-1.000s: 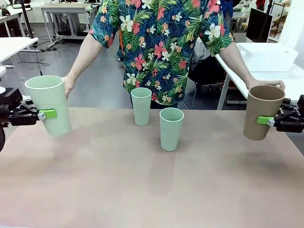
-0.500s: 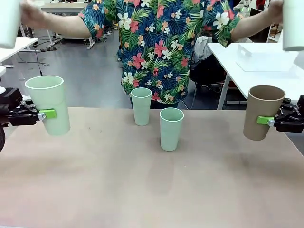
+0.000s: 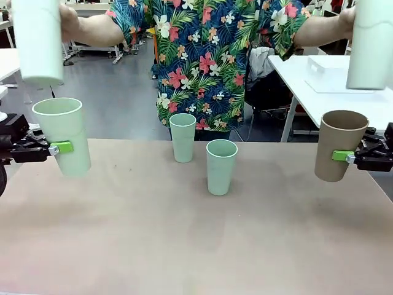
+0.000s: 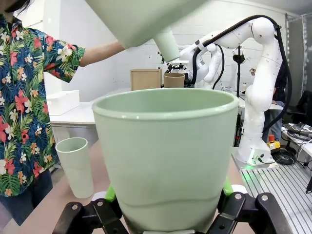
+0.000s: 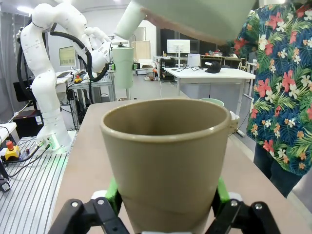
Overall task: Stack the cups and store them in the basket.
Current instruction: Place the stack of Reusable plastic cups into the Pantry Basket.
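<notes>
My left gripper [image 3: 61,148] is shut on a mint green cup [image 3: 61,135] held upright above the table's left edge; the left wrist view has this cup [image 4: 165,156] between the green pads. My right gripper [image 3: 342,156] is shut on the brown cup [image 3: 338,144] at the right edge, close up in the right wrist view [image 5: 165,156]. Two mint cups [image 3: 182,137] [image 3: 221,166] stand mid-table. The person holds a pale cup [image 3: 38,40] above my left cup and another [image 3: 370,43] above the brown one. A white basket [image 3: 344,77] sits on the side table behind.
The person in a flowered shirt [image 3: 209,61] stands at the far edge with both arms raised. The tan tabletop [image 3: 184,246] is bare in front of the standing cups. A white side table [image 3: 368,104] lies behind my right gripper.
The person's hands left the cups in my grippers and now hold two pale cups high, moving them in and down over my held cups. Both grippers stay put.
</notes>
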Controlling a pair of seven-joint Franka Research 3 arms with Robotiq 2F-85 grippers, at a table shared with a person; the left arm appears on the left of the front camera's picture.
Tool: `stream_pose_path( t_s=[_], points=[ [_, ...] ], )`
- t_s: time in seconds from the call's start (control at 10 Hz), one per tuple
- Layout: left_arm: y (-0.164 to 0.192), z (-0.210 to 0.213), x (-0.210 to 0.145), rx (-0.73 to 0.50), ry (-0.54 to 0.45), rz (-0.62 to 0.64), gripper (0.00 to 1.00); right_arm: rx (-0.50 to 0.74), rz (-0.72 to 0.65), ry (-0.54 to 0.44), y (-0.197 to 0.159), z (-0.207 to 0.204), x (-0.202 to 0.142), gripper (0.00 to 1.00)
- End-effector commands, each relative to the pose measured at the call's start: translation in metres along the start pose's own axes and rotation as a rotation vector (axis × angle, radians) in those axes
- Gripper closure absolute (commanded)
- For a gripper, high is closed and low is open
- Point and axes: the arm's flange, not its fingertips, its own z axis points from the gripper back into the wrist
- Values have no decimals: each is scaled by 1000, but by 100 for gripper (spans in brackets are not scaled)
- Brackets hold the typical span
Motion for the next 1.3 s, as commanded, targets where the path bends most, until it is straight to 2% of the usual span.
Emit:
stream_pose_path(
  t_s=[0.0,1.2],
  points=[
    [-3,3,2,-16,-8,-15,14,3,14,-8,1,0,3,13],
    [-3,3,2,-16,-8,-15,14,3,14,-8,1,0,3,13]
  ],
)
